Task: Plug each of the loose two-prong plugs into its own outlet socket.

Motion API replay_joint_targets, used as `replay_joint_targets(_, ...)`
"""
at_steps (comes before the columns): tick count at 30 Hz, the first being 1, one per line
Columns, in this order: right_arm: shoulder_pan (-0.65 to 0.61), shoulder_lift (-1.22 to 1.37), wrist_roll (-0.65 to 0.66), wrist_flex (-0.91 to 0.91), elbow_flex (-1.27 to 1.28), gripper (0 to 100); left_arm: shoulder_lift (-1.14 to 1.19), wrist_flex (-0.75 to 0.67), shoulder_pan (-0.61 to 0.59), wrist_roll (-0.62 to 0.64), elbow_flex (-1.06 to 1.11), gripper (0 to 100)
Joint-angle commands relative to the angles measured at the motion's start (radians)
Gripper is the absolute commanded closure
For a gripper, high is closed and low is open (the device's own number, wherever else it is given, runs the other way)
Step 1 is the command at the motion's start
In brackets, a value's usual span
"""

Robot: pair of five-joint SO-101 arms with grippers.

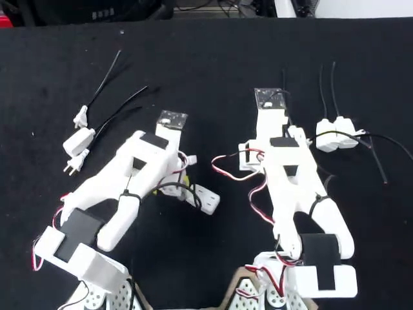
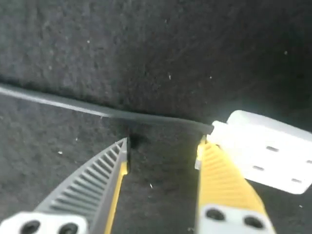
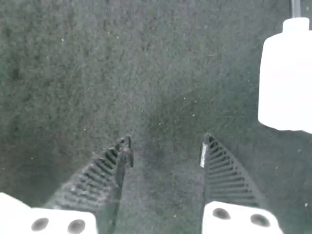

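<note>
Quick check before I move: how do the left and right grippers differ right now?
The left gripper has yellow-faced fingers; the right gripper has dark grey fingers. A black cable runs just past the left gripper's tips, with a white socket block next to one finger; the right gripper faces bare black cloth, with a white block off to one side. Both are open, with similar gaps.

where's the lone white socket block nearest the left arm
In the high view the socket block lies on the black mat between the two arms, right beside the left gripper.
</note>
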Motion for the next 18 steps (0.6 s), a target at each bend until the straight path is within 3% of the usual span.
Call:
replay_joint_targets(1, 0.018, -0.030, -0.006, 0.006, -0.044, 78.7, -0.084, 0.081, -0.041, -0.002, -0.105, 77)
replay_joint_targets(5, 0.018, -0.030, -0.006, 0.006, -0.044, 78.7, -0.120, 0.098, -0.143, -0.091, -0.171, 77)
replay_joint_targets(7, 0.018, -0.030, -0.006, 0.006, -0.044, 78.7, -0.101, 0.021, -0.217, 0.003, -0.168, 77)
replay_joint_targets(11, 0.018, -0.030, -0.006, 0.006, -0.044, 78.7, 0.014, -0.187, -0.384, 0.313, -0.111, 77)
replay_joint_targets(14, 0.018, -0.030, -0.006, 0.006, -0.044, 78.7, 0.112, -0.262, -0.444, 0.391, -0.114, 77)
replay_joint_targets(18, 0.018, -0.030, -0.005, 0.006, -0.044, 78.7, 0.170, -0.262, -0.483, 0.408, -0.136, 77)
